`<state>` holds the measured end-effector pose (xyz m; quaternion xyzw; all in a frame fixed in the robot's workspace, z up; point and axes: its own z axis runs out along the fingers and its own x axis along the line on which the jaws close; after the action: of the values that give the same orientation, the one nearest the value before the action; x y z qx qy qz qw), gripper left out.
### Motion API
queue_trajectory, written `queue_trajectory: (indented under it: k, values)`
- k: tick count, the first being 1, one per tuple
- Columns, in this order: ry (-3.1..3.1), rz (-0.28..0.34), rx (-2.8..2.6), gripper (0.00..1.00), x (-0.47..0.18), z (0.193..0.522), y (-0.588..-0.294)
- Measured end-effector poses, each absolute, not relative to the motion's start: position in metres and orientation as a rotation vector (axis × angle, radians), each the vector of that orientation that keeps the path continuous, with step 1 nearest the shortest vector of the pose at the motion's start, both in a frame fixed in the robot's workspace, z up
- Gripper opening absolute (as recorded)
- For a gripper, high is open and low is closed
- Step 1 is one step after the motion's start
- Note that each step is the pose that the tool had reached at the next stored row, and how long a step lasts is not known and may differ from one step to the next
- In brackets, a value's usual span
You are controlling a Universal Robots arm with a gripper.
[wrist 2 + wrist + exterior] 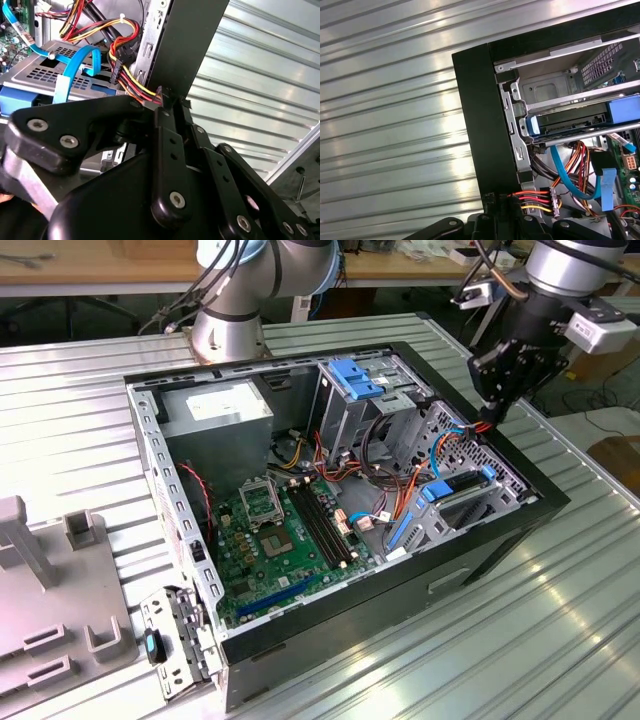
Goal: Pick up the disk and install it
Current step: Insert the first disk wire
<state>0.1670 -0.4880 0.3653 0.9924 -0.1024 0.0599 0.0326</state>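
Ribbed metal tabletop is occupied by one open black computer case, in whose drive cage one dark grey, blue-railed rectangular disk is seated flat, long edge running across the exterior view, while one black gripper is pinched narrowly on one red-orange-yellow wire bundle.

In the exterior view the disk lies in its bay at about three o'clock from the motherboard. It is largely covered by the metal drive cage (only a blue rail and a dark sliver show). In the first wrist view one end of it runs past the picture's edge. The gripper stands at one o'clock from the disk. What its tip meets is masked by its own black linkage in the second wrist view.
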Motion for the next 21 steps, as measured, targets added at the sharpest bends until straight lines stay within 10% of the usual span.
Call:
queue_trajectory:
  k: [21]
  values:
    - [-0.517, 0.178, 3.013, 0.16, 0.167, 0.376, -0.488]
